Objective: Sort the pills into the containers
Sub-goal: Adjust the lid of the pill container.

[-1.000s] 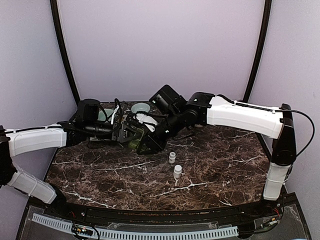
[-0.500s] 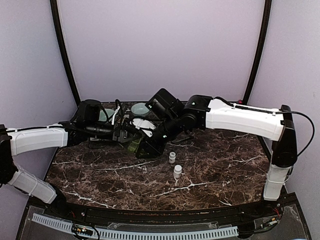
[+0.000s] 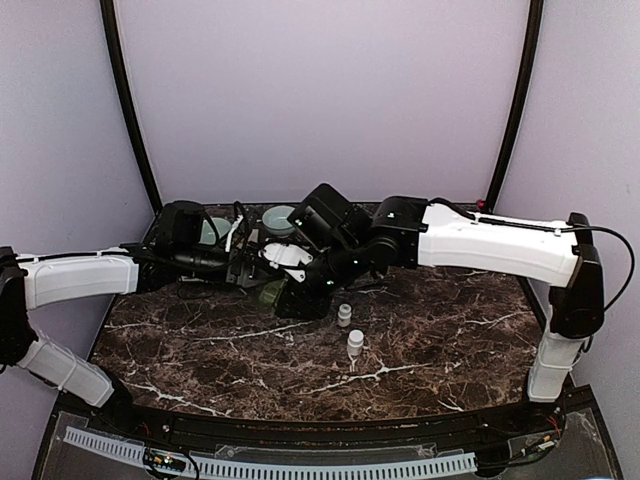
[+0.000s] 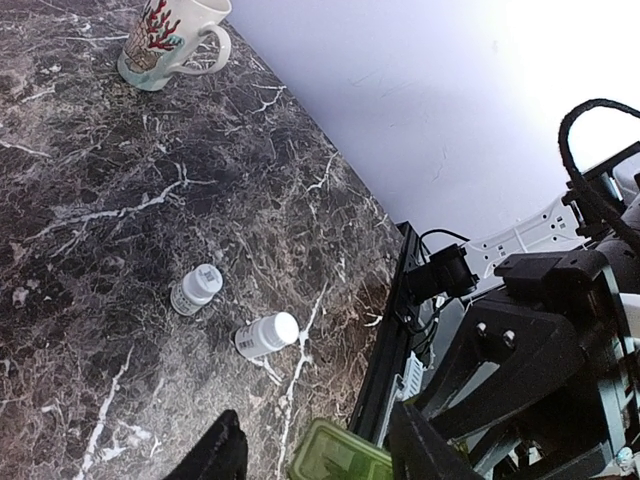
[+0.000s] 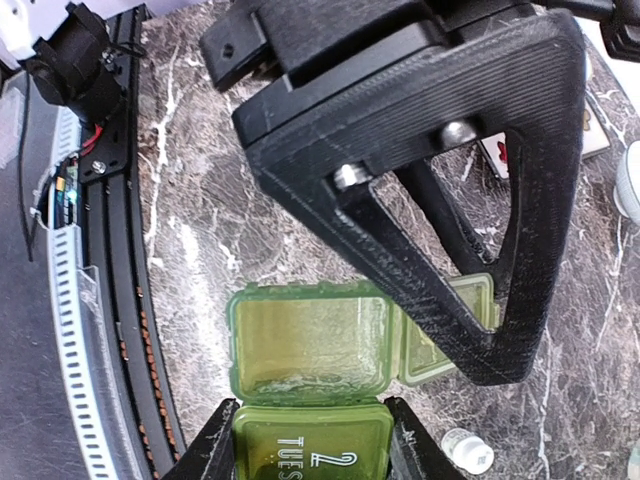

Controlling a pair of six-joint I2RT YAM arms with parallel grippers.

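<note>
The containers are a green pill box; one compartment stands open and empty, and its lid reads "2 TUES". My right gripper is shut on the box's sides at that lid. In the top view the box is held up between the two grippers, well above the table. My left gripper stands open around a corner of the box, with a gap on one side. One of its fingers crosses over a second raised lid. No loose pills show. Two white pill bottles stand to the right.
Two pale teal bowls sit at the back behind the grippers. A cream mug with a red pattern stands further along the marble table. The black front rail runs close to the box.
The right wrist has shifted a little right and toward the front. The left jaws have narrowed slightly. The box and the bottles stay where they were.
</note>
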